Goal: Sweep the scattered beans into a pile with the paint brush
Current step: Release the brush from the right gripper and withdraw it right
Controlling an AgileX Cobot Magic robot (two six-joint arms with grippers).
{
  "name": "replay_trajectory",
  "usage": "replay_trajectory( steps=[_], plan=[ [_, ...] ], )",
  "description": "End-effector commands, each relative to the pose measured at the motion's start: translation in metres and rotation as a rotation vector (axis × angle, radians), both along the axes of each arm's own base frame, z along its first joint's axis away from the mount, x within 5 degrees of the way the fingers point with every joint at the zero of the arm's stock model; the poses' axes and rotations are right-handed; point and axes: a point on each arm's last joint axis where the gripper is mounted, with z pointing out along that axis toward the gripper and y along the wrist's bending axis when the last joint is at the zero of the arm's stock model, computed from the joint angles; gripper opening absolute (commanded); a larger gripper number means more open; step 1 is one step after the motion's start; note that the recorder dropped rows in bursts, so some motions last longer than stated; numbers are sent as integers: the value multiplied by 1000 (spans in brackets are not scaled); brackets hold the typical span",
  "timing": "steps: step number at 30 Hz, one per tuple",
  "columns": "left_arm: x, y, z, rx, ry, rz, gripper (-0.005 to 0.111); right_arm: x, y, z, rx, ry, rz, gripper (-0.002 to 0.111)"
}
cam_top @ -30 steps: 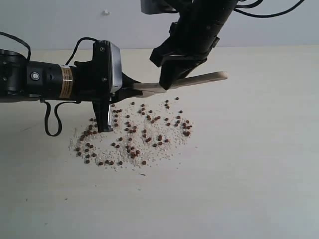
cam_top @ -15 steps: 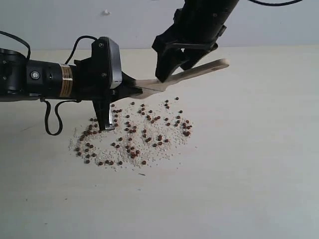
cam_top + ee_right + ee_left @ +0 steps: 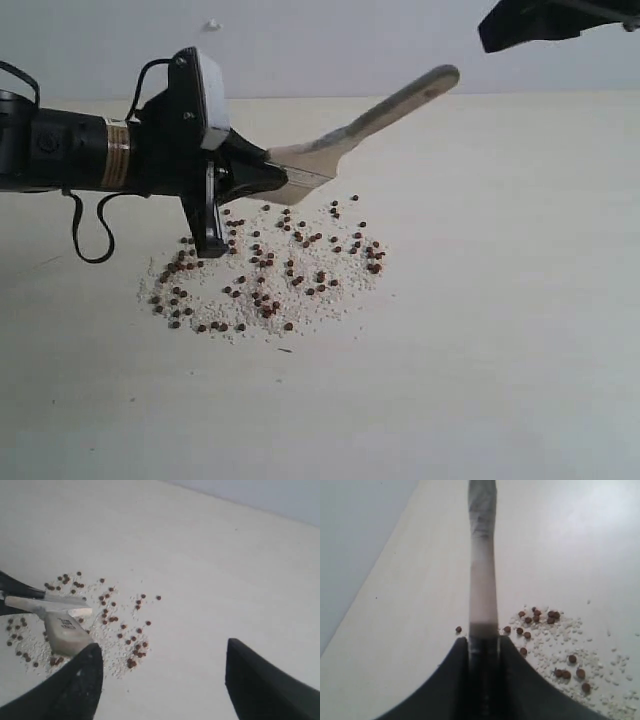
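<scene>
The left tool (image 3: 270,176) comes in from the left side of the picture. It is clenched on the paint brush (image 3: 380,110), pinching it at the wide end by the silver band. The two black jaws press on both sides of the brush, only a little way apart. The light wooden handle sticks out of the tool and slants up toward the upper middle of the picture. I can see the pale bristles, because they stick out beside the jaws.

The right tool (image 3: 530,22) is way up in the upper right corner, far from the brush. Its two black fingers (image 3: 75,685) stand wide apart and there is nothing between them. It touches nothing.

The beans (image 3: 290,270) lie on the pale desk (image 3: 500,330), in the middle of the picture and a bit to the left. They are small, round and dark red-brown, spread out in a loose patch and mixed with tiny white crumbs (image 3: 310,305). The patch sits just below the left tool and the wide end of the brush. A black part of the left arm hangs down at the upper left edge of the patch. The handle end points away from the beans.
</scene>
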Motion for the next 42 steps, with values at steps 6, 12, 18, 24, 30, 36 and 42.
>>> replay_trajectory(
  steps=[6,12,18,24,30,36,42],
  plan=[
    [-15,9,29,-107,225,-35,0,-87,-8,11,169,-279,26,64],
    [-27,36,25,-222,358,-48,0,-104,-2,-15,263,-208,83,64],
    [-33,68,22,-393,405,-15,0,-103,5,-21,346,-127,108,64],
    [-42,70,13,-385,439,-7,0,-92,21,-23,388,-236,373,64],
    [-47,71,8,-402,436,13,0,-71,26,-26,481,-295,355,63],
    [-41,72,12,-466,408,70,0,-59,27,-34,462,-310,346,60],
    [-41,72,12,-470,407,73,0,-41,35,-56,405,-394,496,60]
  ],
)
